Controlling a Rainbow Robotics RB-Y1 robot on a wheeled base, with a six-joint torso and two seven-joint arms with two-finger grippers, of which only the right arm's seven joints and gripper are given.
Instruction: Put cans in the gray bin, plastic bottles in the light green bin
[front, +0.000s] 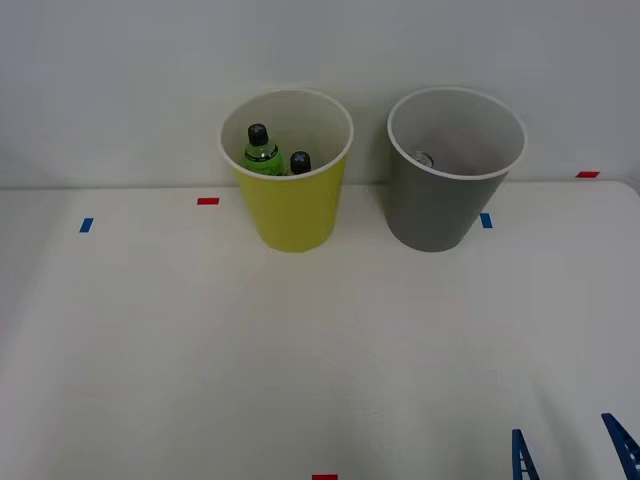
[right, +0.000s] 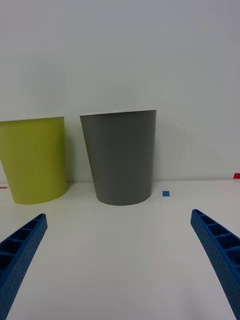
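Open end effector (front: 572, 448), bottles (front: 262, 150) in light green bin (front: 293, 215)

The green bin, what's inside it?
Two bottles with black caps stand in the green bin, one bright green. Its wall hides their lower parts and the bottom.

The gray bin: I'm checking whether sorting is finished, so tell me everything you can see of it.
The tall round tapered gray plastic bin stands upright on the white table near the back wall, beside and apart from the yellow-green plastic bin, on that bin's right. Its inside and rim are white. A silver can top shows deep inside. A blue tape mark lies beside its base. The open blue ribbed claw faces it without touching.
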